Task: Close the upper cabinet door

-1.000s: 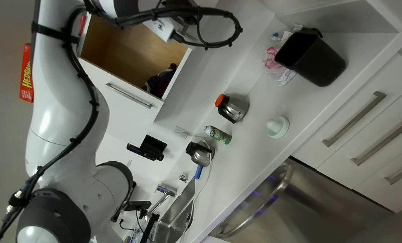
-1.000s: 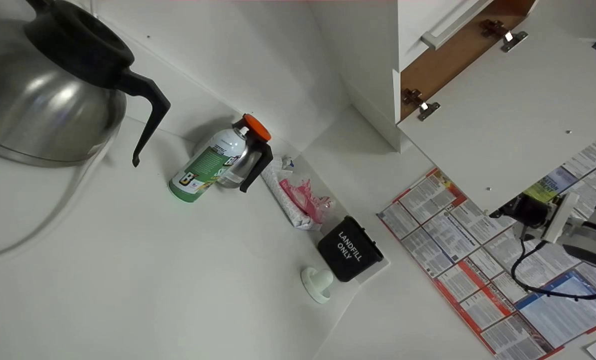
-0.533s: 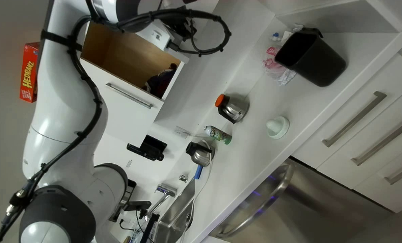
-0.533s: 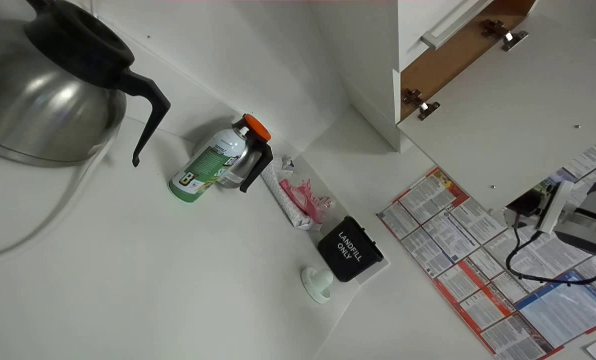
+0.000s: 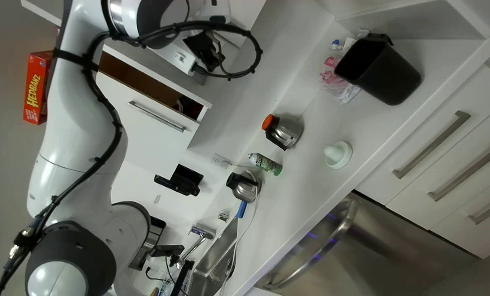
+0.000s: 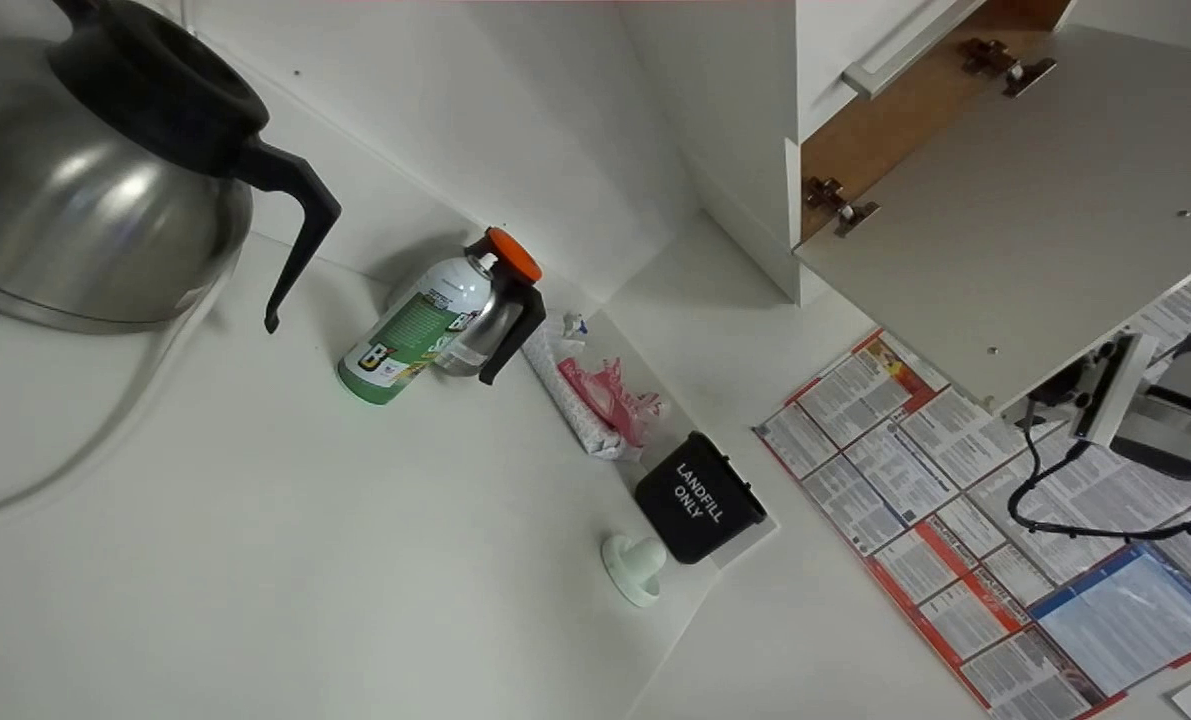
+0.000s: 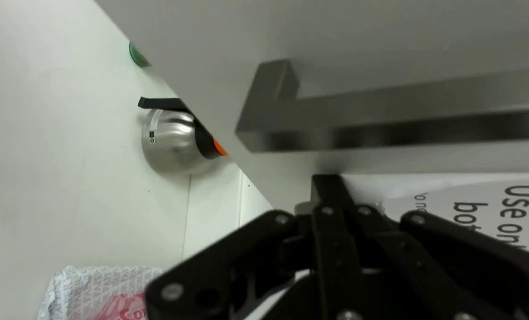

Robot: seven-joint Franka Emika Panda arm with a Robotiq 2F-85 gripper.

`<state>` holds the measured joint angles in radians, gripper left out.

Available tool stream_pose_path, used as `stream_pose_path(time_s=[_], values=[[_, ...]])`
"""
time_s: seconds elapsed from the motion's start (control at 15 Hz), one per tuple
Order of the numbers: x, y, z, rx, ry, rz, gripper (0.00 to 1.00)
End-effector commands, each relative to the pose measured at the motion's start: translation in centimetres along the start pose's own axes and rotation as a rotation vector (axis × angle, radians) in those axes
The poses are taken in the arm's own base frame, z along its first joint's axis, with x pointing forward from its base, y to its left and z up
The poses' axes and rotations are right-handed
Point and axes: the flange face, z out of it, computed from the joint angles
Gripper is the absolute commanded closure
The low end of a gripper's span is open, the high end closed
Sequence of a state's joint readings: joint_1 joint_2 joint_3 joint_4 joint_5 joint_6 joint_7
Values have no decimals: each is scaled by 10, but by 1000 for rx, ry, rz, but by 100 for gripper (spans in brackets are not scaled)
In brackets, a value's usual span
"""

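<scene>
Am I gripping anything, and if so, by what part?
Nothing, it seems: the gripper looks shut, with nothing visible between its jaws. It sits by the edge of the upper cabinet door; the bar handle is outside the grip.

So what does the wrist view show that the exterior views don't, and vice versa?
Only the wrist view shows the large readable "Use on" lettering.
Only the exterior views show the black bin, in both, plus the red HEDBANZ box and the metal hinges, each in an exterior view.
All three show the upper cabinet door, not yet closed in the exterior views, the orange-topped carafe and the pink packaging.
</scene>
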<state>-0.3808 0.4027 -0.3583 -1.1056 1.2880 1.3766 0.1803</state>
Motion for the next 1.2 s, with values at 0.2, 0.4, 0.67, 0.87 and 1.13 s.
stream_pose_path(time_s=[0.2,0.4,0.67,0.87,1.13], values=[[-34,-21,62,0,-139,-132,100],[-43,-24,96,2,-170,-292,100],[-51,-24,148,-4,-134,-542,100],[-58,-27,191,11,-71,-698,100],[-80,-30,244,17,-1,-827,100]])
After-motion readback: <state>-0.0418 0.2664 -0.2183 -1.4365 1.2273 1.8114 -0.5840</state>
